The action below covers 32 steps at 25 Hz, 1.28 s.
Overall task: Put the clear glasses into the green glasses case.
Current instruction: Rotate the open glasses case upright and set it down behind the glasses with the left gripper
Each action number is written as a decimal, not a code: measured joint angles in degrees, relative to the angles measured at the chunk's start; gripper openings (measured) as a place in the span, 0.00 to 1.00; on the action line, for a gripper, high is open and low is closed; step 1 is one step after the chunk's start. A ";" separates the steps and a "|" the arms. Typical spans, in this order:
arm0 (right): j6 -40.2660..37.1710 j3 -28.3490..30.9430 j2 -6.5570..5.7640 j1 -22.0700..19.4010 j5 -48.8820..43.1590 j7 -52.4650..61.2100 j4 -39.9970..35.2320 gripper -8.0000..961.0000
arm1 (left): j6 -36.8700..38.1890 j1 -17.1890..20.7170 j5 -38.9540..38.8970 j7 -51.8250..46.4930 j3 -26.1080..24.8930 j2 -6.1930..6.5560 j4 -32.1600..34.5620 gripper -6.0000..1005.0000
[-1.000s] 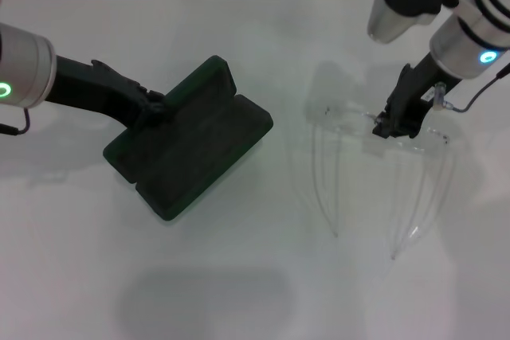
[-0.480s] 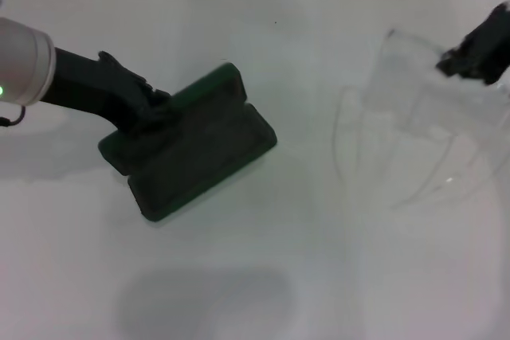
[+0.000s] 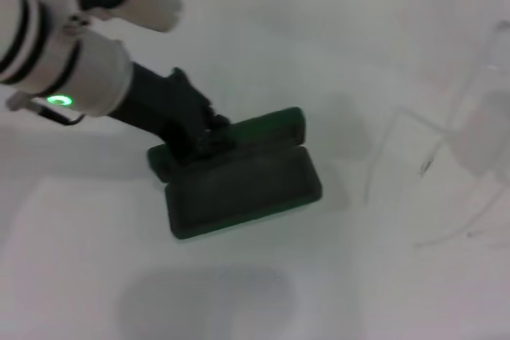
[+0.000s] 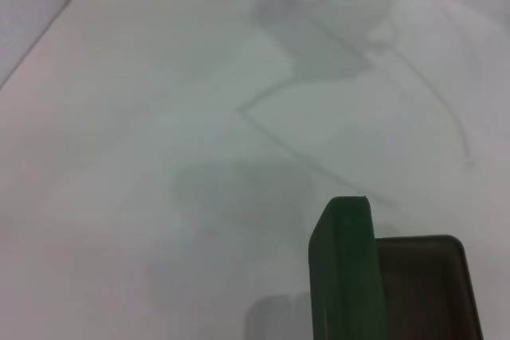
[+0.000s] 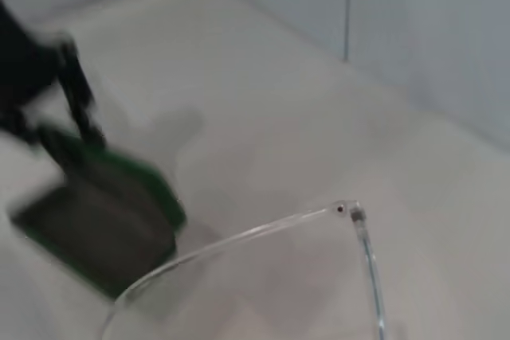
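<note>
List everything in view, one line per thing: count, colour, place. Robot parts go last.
green glasses case: one, dark green with dark lining, held open above the table left of centre.
clear glasses: one, colourless and transparent, off the table at the head view's right edge, arms hanging down.
table: one, white, under everything.
wall: one, pale tiled, behind the table.
left gripper: one, black on a white arm with a green light, at the case's hinge end, gripping its far edge.
right gripper: out of the head view; its wrist camera shows the glasses close below and the green case with the left gripper further off.
</note>
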 joint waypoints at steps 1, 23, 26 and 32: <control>-1.39 3.01 0.03 -0.13 0.82 -0.35 0.22 0.09 | -0.26 -0.50 0.05 -0.07 0.86 -0.01 -0.12 0.22; -3.15 29.28 -0.81 -4.01 -3.77 -12.50 5.39 0.09 | -16.63 -12.85 2.19 -6.56 21.18 -0.56 -9.74 0.22; -2.68 29.48 -0.82 -4.61 -3.98 -13.24 6.10 0.09 | -19.24 -14.00 2.18 -7.16 23.57 -0.64 -11.29 0.22; -1.68 30.22 -0.90 -5.05 -4.02 -13.53 7.53 0.09 | -23.08 -15.20 2.46 -7.24 28.08 -0.69 -13.13 0.22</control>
